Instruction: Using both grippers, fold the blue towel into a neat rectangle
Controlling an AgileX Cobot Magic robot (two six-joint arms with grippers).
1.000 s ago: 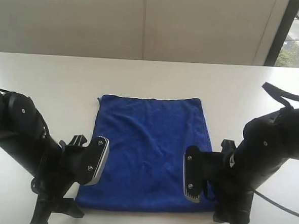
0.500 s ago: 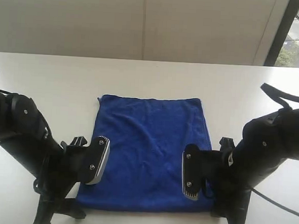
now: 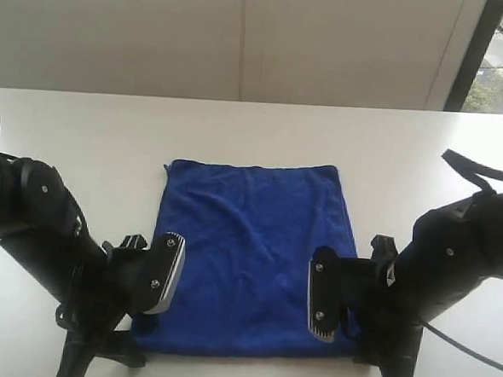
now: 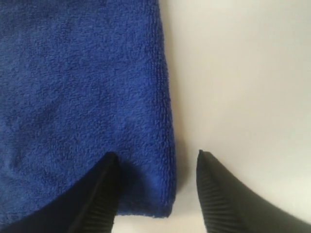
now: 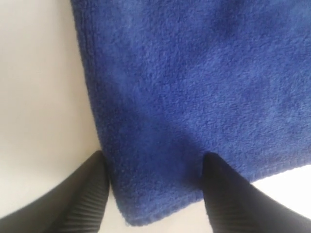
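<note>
Your blue towel lies spread flat in the middle of the white table. One edge faces the far wall and the opposite edge faces the arms, and there are only shallow creases across it. That layout explains why an arm sits at each near corner: lifting both corners together looks like the way to carry the near edge over to the far one for a first fold.

The left gripper has its jaws apart and straddles the towel's side hem just short of the corner. One finger is over the cloth and the other finger is over bare table. The right gripper mirrors it at the opposite corner, jaws likewise apart. Neither has hold of anything, and the cloth between the fingers is not bunched or raised.

The exterior view gives you the whole outline and shows the two arms level with each other, but their bodies hide the fingertips. Only the wrist views show how the fingers sit against the hem. You cannot tell from any view whether the tips touch the table.
</note>
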